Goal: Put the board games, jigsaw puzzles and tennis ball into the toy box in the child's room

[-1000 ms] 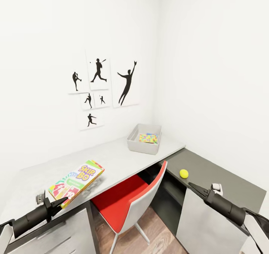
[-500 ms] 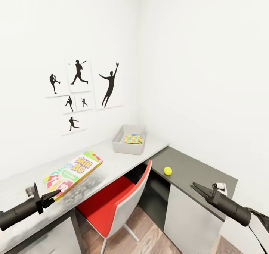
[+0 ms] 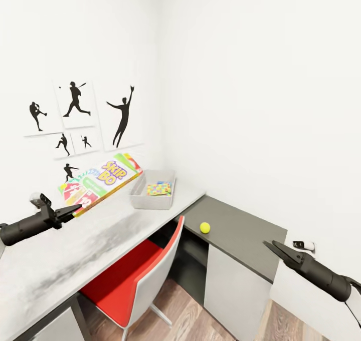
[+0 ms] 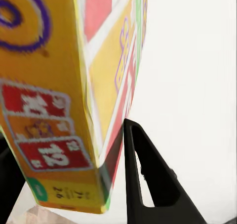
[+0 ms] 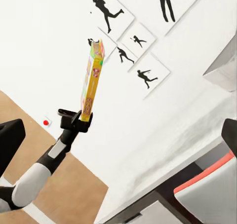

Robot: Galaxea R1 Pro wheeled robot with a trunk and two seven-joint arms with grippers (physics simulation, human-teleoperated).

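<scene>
The left gripper [image 3: 70, 210] is clamped on one end of the Skip-Bo board game [image 3: 100, 182] and holds it in the air above the white table [image 3: 75, 261]. The box tilts up and away from the fingers, its far end reaching toward the near left wall of the toy box [image 3: 153, 196]. In the left wrist view the box's narrow edge [image 4: 74, 110] sits between the two dark fingers [image 4: 148, 179], one on each face. The right wrist view shows the same box [image 5: 92, 81] edge-on, standing up from the left gripper [image 5: 79, 120] at the end of the white and black arm.

The light grey toy box rests on the far right part of the table, close to the corner of the room. A jigsaw puzzle [image 3: 160, 188] of bright pieces lies inside it.

The tennis ball [image 3: 204, 227] sits on the lower dark grey cabinet [image 3: 240, 236] to the right of the table, well apart from the toy box. A red and white chair [image 3: 135, 276] is pushed under the table's near edge.

The right gripper [image 3: 271, 246] hovers low at the near right, beyond the cabinet's near end, holding nothing; its dark fingers stand wide apart. Black sports silhouettes [image 3: 75, 115] hang on the left wall behind the raised game.
</scene>
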